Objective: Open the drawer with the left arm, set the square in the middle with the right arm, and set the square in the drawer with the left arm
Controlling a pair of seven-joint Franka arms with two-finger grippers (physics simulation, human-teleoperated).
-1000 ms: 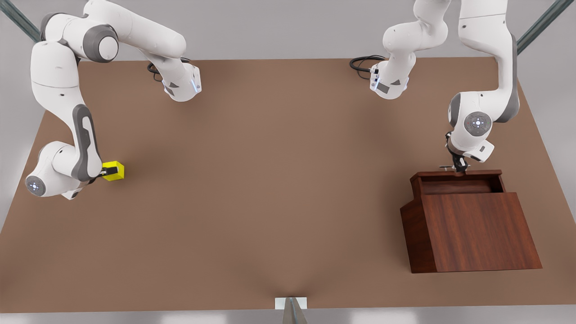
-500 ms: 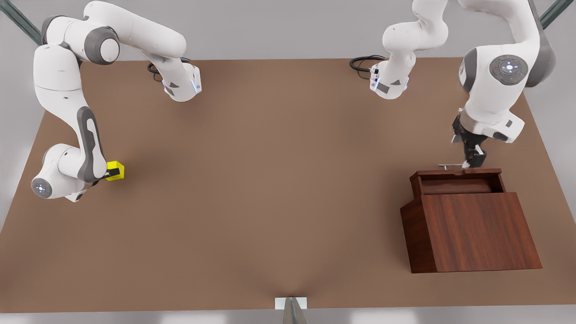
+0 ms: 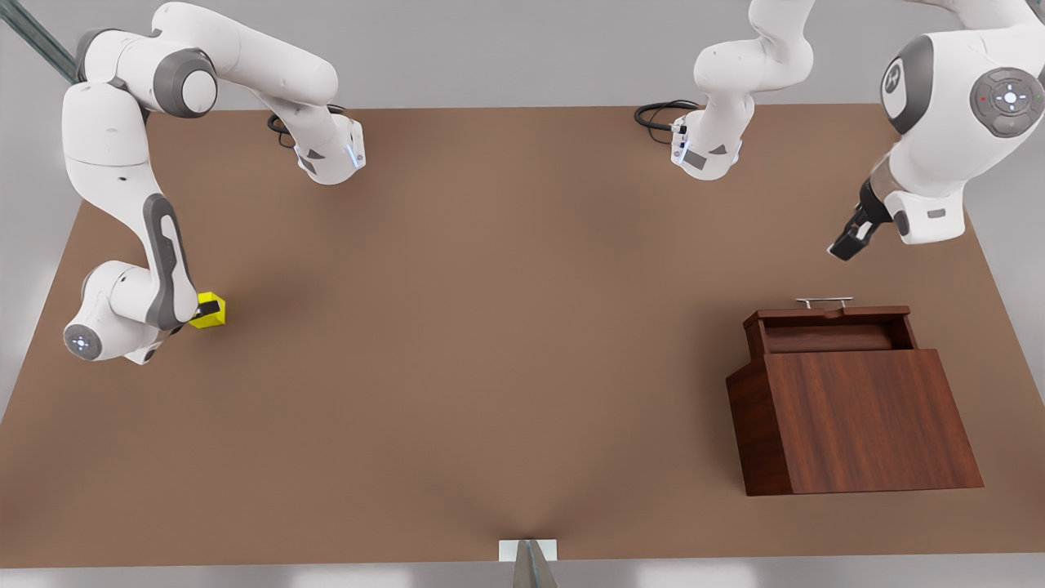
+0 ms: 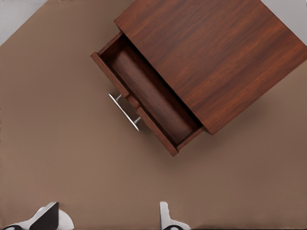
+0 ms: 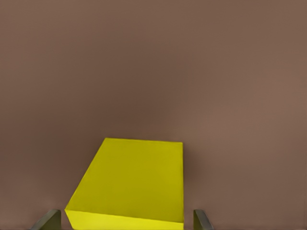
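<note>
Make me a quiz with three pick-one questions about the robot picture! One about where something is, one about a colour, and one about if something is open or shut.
1. Where is the square?
A. in the drawer
B. on the table by the right gripper
C. on top of the box

2. What colour is the square?
A. yellow
B. blue
C. red

3. How is the drawer?
A. pushed shut
B. pulled open
C. taken out of the box

Answers:
1 B: it sits on the table at the front view's left, at the right gripper, whose fingers flank it in the right wrist view.
2 A: it is bright yellow.
3 B: its inside shows, and the left gripper hangs above and apart from the handle, fingers apart in its wrist view.
</note>
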